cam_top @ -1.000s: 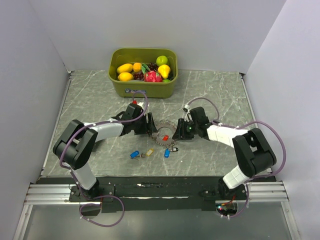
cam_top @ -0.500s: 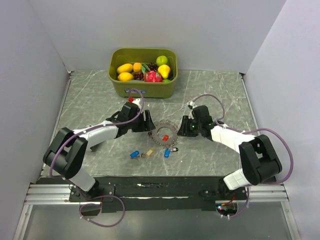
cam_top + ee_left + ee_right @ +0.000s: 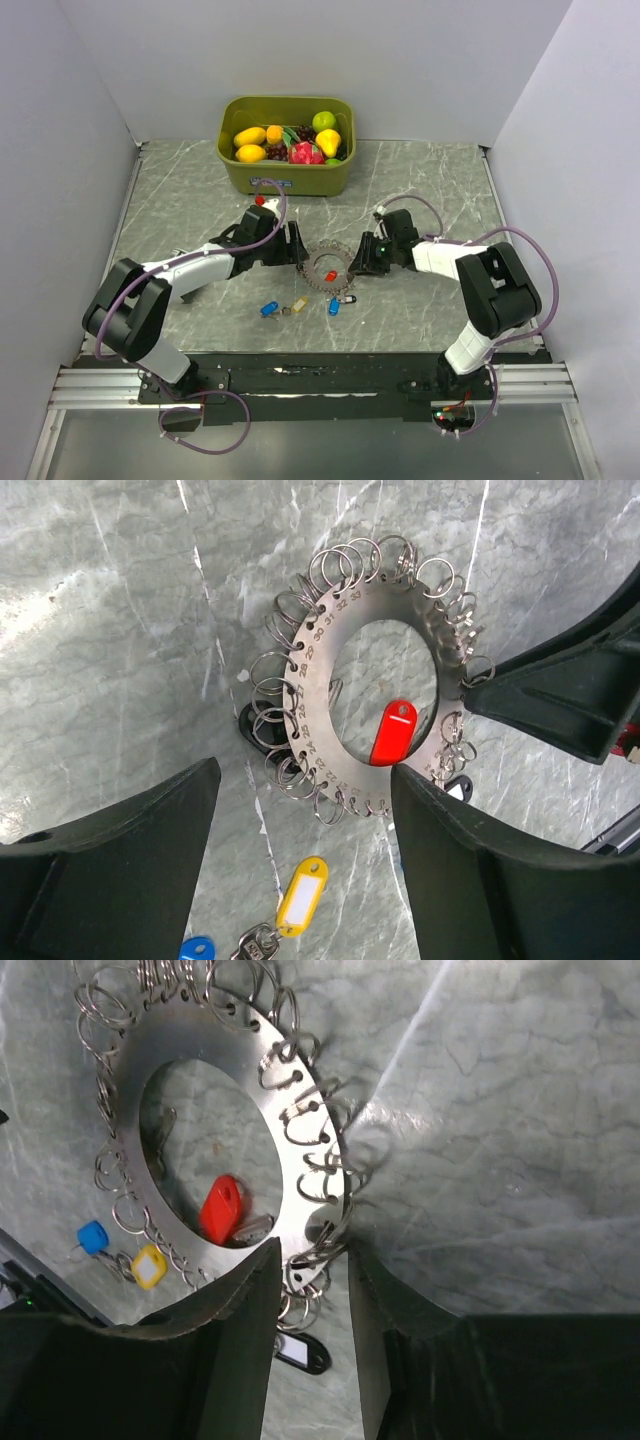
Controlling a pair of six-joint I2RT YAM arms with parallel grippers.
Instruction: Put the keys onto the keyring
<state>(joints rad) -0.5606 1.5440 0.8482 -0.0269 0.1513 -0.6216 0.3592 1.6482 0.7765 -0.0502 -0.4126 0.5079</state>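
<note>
- The grey marbled tabletop (image 3: 180,200) carries everything. The work sits in its middle, where both arms reach it.
- An olive bin (image 3: 285,178) of toy fruit stands at the far edge, well apart from the work. Its small blue sticker is too small to read.
- The left tool (image 3: 296,247) hangs just left of the ring, fingers wide apart and holding nothing. It is probably placed to steady the ring or pick up a key.
- The right tool (image 3: 315,1260) straddles the ring's right rim with a narrow gap, likely to anchor the ring. I cannot tell whether it pinches the metal.
- The keyring (image 3: 375,598) lies flat between the tools. It is a steel disc fringed with small split rings and has numbers stamped by its holes; 24 up to 33 are readable.
- The red key (image 3: 392,732) rests inside the disc's opening. I cannot tell whether it is threaded.
- The yellow key (image 3: 302,898) and a blue key (image 3: 197,948) lie loose just near of the ring, not yet attached. The yellow label window shows no legible writing.
- A dark tag (image 3: 300,1352) lies at the ring's near-right edge.
</note>
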